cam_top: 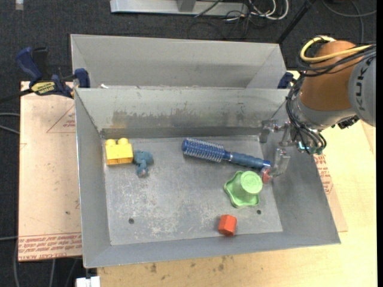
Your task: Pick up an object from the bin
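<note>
- Currently I have the pincer (pixel 279 158) low at the 3 o'clock side of the bin (pixel 179 109), where the sloping wall meets the flat floor.
- I cannot tell from this angle whether the pincer is open or closed, and I see nothing gripped in it.
- My arm comes in over the rim at 3 o'clock with its orange cover (pixel 326 82) above the wall, which I take to be why the wrist leans inward and down.
- Nearest to it is a blue hairbrush (pixel 209 151) lying flat, bristle head near the middle of the floor's 12 o'clock edge and handle running out toward 3 o'clock, so the handle tip ends just beside the pincer.
- I judge the brush the likeliest thing to pick, since its slim handle points at the pincer.
- At 7 o'clock from the pincer, close by, a green cup (pixel 242 190) lies next to the handle; a small reddish bit sits between them, too small for me to name.
- Farther off, a red block (pixel 227 224) rests at the floor's 5 o'clock edge.
- Well apart at 9 o'clock sit a yellow brick (pixel 118 150) and a blue-grey piece (pixel 143 162), side by side.
</note>
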`<state>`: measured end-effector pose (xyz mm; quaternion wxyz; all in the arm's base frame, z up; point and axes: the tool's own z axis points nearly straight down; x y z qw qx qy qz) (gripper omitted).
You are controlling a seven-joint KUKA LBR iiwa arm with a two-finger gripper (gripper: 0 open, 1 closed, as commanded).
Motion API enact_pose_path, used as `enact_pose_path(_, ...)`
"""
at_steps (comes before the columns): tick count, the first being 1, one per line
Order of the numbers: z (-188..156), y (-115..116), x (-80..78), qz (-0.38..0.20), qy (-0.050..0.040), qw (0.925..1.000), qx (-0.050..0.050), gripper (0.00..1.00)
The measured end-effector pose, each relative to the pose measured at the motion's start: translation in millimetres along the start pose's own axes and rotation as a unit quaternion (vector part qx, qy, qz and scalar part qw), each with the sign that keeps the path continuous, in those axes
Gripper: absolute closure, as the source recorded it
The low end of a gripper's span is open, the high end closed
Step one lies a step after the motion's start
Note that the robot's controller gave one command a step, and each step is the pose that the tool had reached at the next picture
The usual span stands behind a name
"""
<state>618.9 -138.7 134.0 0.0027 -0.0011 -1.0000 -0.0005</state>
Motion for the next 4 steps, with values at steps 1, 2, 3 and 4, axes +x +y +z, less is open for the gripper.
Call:
enact_pose_path(1,64.8,40.1,-24.4,0.078,-0.0029,0.9969,-0.001,0.00)
enact_pose_path(2,63.9,38.7,-24.6,0.078,-0.0033,0.9969,0.000,1.00)
enact_pose_path(3,-59.8,55.6,5.8,0.090,-0.0070,0.9959,-0.001,1.00)
enact_pose_path(4,-150.4,41.1,-6.7,-0.083,-0.0063,0.9966,0.001,1.00)
